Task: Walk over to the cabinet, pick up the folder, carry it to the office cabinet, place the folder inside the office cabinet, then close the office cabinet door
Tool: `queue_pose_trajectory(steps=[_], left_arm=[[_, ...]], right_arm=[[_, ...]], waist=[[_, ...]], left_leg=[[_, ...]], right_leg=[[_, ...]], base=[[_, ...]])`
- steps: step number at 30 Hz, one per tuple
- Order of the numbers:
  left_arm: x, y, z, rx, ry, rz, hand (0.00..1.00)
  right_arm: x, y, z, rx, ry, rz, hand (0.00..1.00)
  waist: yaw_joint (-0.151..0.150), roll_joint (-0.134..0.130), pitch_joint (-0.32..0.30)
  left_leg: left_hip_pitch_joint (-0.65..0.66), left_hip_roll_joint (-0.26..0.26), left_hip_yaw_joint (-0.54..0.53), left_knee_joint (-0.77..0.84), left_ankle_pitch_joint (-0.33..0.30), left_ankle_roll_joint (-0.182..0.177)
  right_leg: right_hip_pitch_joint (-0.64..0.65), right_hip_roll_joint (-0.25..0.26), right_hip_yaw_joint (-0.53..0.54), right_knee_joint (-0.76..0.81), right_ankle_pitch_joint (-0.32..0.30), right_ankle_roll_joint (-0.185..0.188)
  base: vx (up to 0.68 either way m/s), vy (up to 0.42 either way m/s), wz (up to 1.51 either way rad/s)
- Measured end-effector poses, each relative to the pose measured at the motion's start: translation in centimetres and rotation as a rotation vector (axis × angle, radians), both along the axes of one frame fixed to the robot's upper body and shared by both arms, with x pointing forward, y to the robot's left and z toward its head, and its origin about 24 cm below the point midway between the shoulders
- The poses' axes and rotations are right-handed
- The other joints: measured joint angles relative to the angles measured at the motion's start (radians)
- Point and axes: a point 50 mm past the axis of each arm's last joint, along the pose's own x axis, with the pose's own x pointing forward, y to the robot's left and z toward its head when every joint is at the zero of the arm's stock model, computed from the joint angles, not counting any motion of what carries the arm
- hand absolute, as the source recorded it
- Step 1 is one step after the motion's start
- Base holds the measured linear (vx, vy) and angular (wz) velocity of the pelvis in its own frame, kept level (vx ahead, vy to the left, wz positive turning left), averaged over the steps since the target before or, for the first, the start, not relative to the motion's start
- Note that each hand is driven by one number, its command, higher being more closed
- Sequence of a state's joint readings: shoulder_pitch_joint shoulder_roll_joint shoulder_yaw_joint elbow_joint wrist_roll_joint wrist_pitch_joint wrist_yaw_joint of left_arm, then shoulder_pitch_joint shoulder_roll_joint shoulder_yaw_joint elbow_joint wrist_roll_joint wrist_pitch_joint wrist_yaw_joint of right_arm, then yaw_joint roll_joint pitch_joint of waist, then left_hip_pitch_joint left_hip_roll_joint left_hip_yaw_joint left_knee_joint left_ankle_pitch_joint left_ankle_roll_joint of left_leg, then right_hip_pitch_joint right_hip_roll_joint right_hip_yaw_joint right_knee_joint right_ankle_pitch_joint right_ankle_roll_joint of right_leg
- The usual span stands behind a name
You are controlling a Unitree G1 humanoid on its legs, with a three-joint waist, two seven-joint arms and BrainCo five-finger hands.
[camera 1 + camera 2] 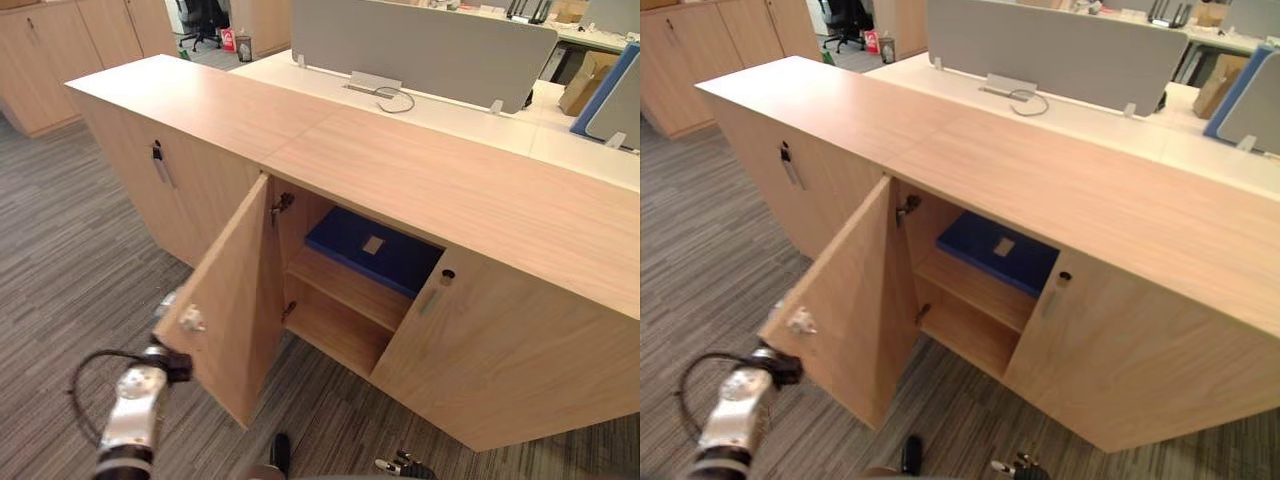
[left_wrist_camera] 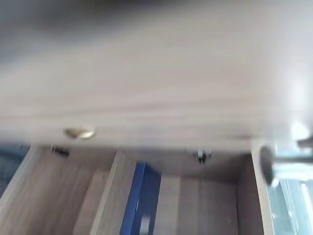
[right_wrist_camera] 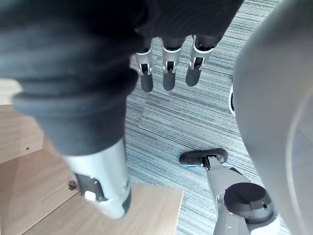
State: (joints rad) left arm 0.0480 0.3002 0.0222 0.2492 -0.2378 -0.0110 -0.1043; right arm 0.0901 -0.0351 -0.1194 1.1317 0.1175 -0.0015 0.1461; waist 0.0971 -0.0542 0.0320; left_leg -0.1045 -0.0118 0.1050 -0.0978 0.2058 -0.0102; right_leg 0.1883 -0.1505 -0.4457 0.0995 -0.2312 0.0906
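The folder (image 1: 375, 250) lies flat on the upper shelf (image 1: 340, 287) inside the cabinet (image 1: 500, 340). By my reading the placing is done and the step in hand is the last one, closing the door (image 1: 230, 290).

The door stands wide open. It is hinged at the left side of the opening, with its free edge swung out near and to the left. The left hand (image 1: 188, 321) is at that free edge, mostly behind the panel, and I cannot tell whether it is open or closed. The right hand (image 3: 168, 73) hangs over the floor with straight, relaxed fingers, holding nothing.

The next move probably calls for the left arm to push the door's outer face to the right and far. That would swing the free edge round until it meets the shut door on the right. The hand must also slip clear of the edge before the gap closes, or it could be pinched.
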Motion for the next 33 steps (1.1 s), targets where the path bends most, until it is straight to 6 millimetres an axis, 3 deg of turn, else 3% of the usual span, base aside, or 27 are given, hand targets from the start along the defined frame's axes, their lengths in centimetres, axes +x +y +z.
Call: queue_pose_trajectory(steps=[2, 4, 9, 14, 24, 29, 33], left_arm=[[-0.5, -3.7, -0.9, -0.067, 0.013, -0.121, 0.0], [-0.8, -5.9, -1.3, -0.087, 0.023, -0.208, 0.0], [-3.1, -11.6, -3.2, -0.134, 0.129, -0.495, 0.0], [-4.6, -14.1, -4.5, -0.173, 0.204, -0.61, 0.0], [-5.5, -14.0, -5.9, -0.195, 0.278, -0.597, 0.0], [-5.0, -10.2, -7.4, -0.204, 0.316, -0.268, 0.0], [-7.8, -6.2, -9.6, -0.132, 0.396, -0.049, 0.0]], right_arm=[[0.2, 0.3, 0.0, 0.003, -0.003, 0.03, 0.0], [0.4, 0.4, 0.0, 0.003, -0.005, 0.046, 0.0], [1.4, 1.0, 0.2, 0.005, -0.028, 0.09, 0.0], [1.5, 1.0, 0.2, -0.001, -0.031, 0.093, 0.0], [2.0, 1.1, 0.4, -0.027, -0.052, 0.146, 0.0], [2.1, 1.2, 0.4, -0.028, -0.055, 0.144, 0.0], [2.1, 1.1, 0.4, -0.036, -0.062, 0.138, 0.0]], waist=[[-0.002, -0.007, -0.003], [-0.005, -0.008, -0.003], [-0.047, -0.014, -0.001], [-0.063, -0.013, -0.001], [-0.101, -0.006, -0.005], [-0.105, -0.008, -0.004], [-0.105, -0.013, -0.001]], left_leg=[[0.0, -0.012, 0.001, 0.0, 0.002, 0.002], [0.0, -0.02, 0.001, 0.0, 0.0, 0.006], [0.001, -0.026, 0.007, 0.0, -0.002, 0.017], [0.004, -0.003, 0.015, 0.0, -0.005, 0.014], [0.008, 0.023, 0.019, 0.0, -0.013, 0.004], [0.013, 0.024, 0.033, 0.0, -0.014, 0.004], [0.022, 0.028, 0.061, 0.0, -0.021, 0.001]], right_leg=[[0.0, -0.012, 0.0, 0.002, 0.011, 0.014], [-0.001, -0.02, 0.0, 0.006, 0.013, 0.017], [-0.005, -0.022, 0.009, 0.015, 0.02, 0.027], [-0.009, -0.003, 0.011, 0.015, 0.032, 0.019], [-0.01, 0.013, 0.011, 0.012, 0.039, 0.008], [-0.007, 0.012, 0.019, 0.003, 0.045, 0.006], [-0.008, 0.011, 0.048, -0.007, 0.049, 0.006]], base=[[0.04, 0.035, 0.01], [0.06, 0.015, 0.02], [0.05, -0.005, -0.02], [0.01, -0.021, -0.08], [-0.03, -0.016, -0.04], [-0.02, 0.005, -0.09], [-0.01, 0.001, -0.18]])
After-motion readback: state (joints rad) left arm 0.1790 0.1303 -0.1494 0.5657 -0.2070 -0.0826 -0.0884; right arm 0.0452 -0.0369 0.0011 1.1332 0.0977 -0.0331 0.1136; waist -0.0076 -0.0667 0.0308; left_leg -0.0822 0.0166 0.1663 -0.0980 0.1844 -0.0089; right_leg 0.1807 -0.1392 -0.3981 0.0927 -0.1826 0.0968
